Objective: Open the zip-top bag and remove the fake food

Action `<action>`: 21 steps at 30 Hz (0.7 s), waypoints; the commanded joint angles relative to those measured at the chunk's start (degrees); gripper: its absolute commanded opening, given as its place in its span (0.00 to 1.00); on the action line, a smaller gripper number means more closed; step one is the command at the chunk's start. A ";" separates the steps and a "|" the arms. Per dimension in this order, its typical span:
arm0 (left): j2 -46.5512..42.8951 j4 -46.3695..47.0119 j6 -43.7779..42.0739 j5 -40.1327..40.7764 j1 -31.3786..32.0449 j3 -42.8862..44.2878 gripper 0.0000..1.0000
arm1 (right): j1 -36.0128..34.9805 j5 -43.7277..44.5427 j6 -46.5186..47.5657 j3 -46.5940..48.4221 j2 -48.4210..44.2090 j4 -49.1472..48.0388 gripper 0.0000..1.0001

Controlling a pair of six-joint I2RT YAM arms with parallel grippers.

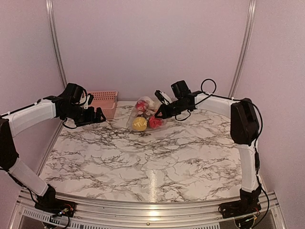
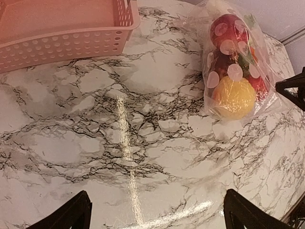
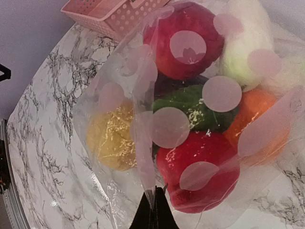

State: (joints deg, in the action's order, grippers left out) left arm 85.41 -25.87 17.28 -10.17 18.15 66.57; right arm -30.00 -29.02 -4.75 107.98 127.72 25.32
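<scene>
The zip-top bag (image 1: 145,113) lies at the back of the marble table, transparent with pale round dots, and holds the fake food. In the right wrist view I see a yellow piece (image 3: 112,138), two red pieces (image 3: 200,171), a green one (image 3: 190,107), an orange one (image 3: 252,119) and a white one (image 3: 243,43) inside it. My right gripper (image 3: 155,207) is shut on a raised fold of the bag (image 3: 143,143) at its near edge. My left gripper (image 2: 157,214) hangs open over bare marble, left of the bag (image 2: 236,67) and apart from it.
A pink slotted basket (image 1: 102,99) stands at the back left corner, close behind my left gripper (image 1: 100,116). Purple walls close off the back and sides. The right gripper's black fingers (image 2: 291,88) show at the right edge of the left wrist view.
</scene>
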 commanded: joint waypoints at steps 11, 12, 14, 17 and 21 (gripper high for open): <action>3.69 5.73 2.34 -11.07 -0.01 -0.05 0.99 | -15.68 0.88 -6.31 -31.83 -21.97 -10.63 0.00; 4.03 6.08 2.48 -11.43 0.07 -0.11 0.99 | -16.71 0.88 -7.01 -33.49 -22.37 -11.46 0.00; 4.84 6.34 2.50 -11.99 0.33 0.03 0.99 | -18.20 0.77 -8.01 -35.84 -22.72 -12.19 0.00; 6.02 6.38 2.40 -12.14 0.77 0.59 0.99 | -19.19 -1.46 -9.37 -38.43 -23.10 -13.74 0.00; 8.10 4.89 1.38 -11.94 1.96 2.53 0.99 | -19.08 -2.19 -8.97 -38.70 -23.92 -13.50 0.08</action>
State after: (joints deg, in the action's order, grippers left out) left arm 91.39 -20.58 19.29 -20.97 18.96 66.63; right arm -49.21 -30.04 -12.60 68.75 106.17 14.24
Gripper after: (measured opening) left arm 0.989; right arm 0.047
